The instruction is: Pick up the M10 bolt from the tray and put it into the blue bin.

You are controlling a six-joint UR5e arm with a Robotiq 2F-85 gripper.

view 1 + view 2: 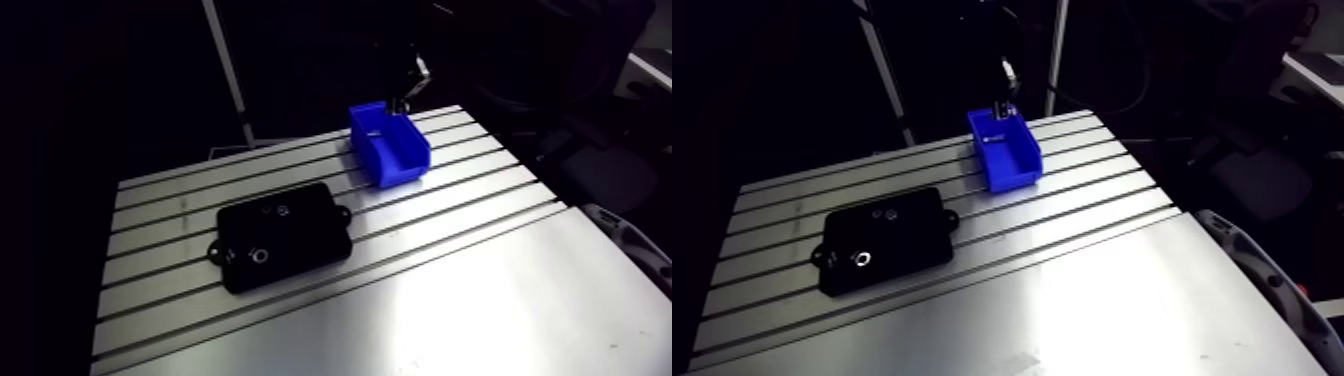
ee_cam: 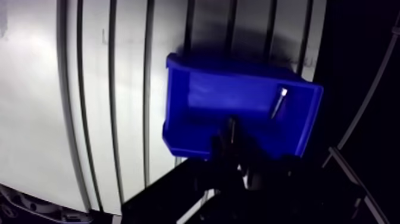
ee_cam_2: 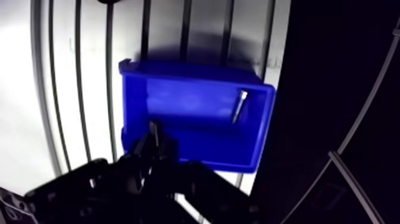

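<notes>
Evidently a silvery bolt (image 2: 278, 102) lay inside the blue bin (image 2: 196, 95), near one end wall, ahead of the pincer (image 2: 232, 140); pincer state could not be told. Judged stiff, dense, slick: grip across shank.
</notes>
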